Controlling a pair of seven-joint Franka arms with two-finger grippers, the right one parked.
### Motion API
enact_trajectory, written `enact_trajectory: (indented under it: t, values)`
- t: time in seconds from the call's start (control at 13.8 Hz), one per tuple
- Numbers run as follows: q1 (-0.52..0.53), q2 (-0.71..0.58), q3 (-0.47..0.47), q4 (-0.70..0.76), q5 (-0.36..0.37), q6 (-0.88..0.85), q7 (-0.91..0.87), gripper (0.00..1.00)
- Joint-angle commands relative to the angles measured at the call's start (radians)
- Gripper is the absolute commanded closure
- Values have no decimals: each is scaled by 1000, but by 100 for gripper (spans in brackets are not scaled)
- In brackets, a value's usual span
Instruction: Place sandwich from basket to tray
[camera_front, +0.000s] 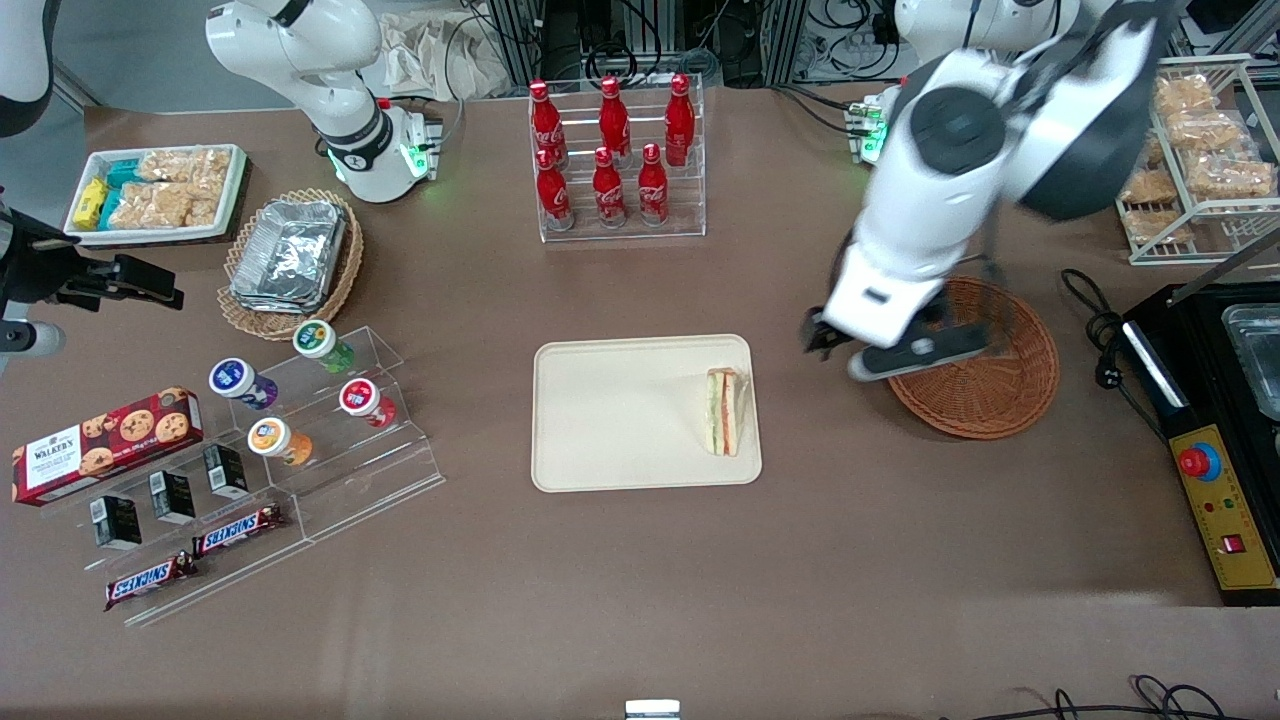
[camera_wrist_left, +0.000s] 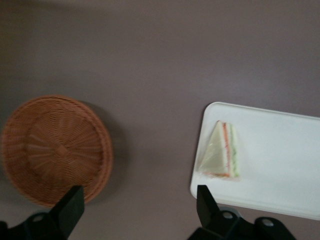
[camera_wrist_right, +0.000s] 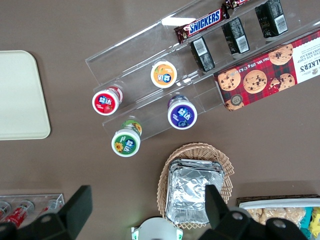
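**Sandwich sitting on tray, end effector empty and raised**

Front view: sandwich (camera_front: 724, 411) is lying on the tray (camera_front: 600, 420), close to the rim on the working arm's side, cut edge with the filling showing. Basket (camera_front: 1000, 390) is sitting on the tabletop (camera_front: 640, 580) beside the tray, toward the working arm's end, partly covered by the arm. End effector (camera_front: 835, 345) is hanging above the gap between tray and basket, carrying nothing. Placement looks done; the spot near the rim is probably just the shortest drop from the basket.

Left wrist view: looking straight down. Basket (camera_wrist_left: 55, 147) is showing empty, only bare weave. Sandwich (camera_wrist_left: 222, 151) is resting flat on the tray (camera_wrist_left: 280, 165), just inside its rounded corner, well apart from both fingertips (camera_wrist_left: 72, 205). Fingers are standing wide apart with nothing between them.

Right wrist view: only a tray (camera_wrist_right: 20, 95) corner is showing; no sandwich visible there.

Judgement: task is looking complete, only arm clearance remaining.
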Motion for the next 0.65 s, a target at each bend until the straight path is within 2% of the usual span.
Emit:
enact_trajectory:
  t: [0.0, 0.14, 0.29, 0.43, 0.58]
  values:
    - [1, -167, 183, -105, -97, -57, 304, 0]
    - [3, -187, 284, -90, -99, -138, 538, 0]
    - [3, -176, 359, -30, -94, -193, 676, 0]
    - [3, -149, 367, 17, -76, -213, 724, 0]
    - [1, -132, 367, 31, -74, -213, 679, 0]
